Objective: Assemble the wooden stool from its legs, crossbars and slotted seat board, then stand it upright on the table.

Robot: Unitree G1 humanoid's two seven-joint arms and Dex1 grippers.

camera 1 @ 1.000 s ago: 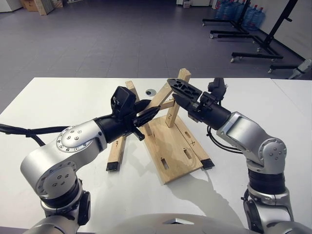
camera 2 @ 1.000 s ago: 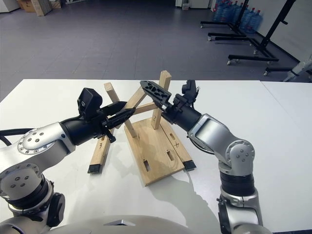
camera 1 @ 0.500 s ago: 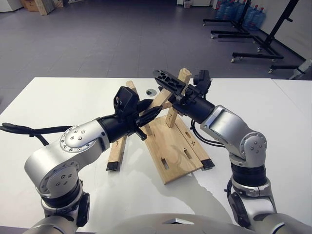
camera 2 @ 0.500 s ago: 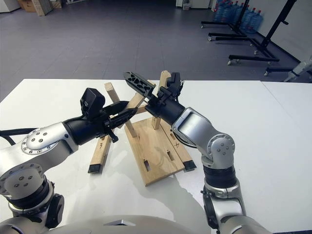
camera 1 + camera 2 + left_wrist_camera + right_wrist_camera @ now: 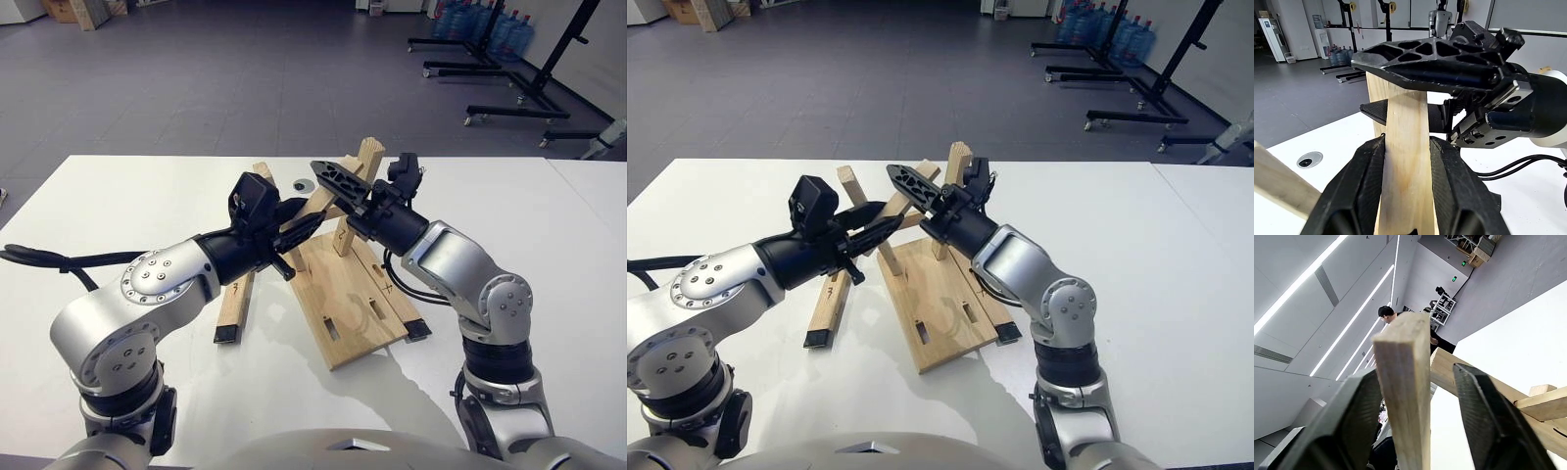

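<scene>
We see the left gripper (image 5: 300,225) clenched on the tilted leg (image 5: 1405,142), whose long axis rises into the right gripper (image 5: 1415,374), closing around it.

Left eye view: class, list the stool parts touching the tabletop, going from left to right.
Black-capped leg → slotted seat board → second black-capped leg along the board's right edge. The raised pieces overlap these, so they are left out.
</scene>
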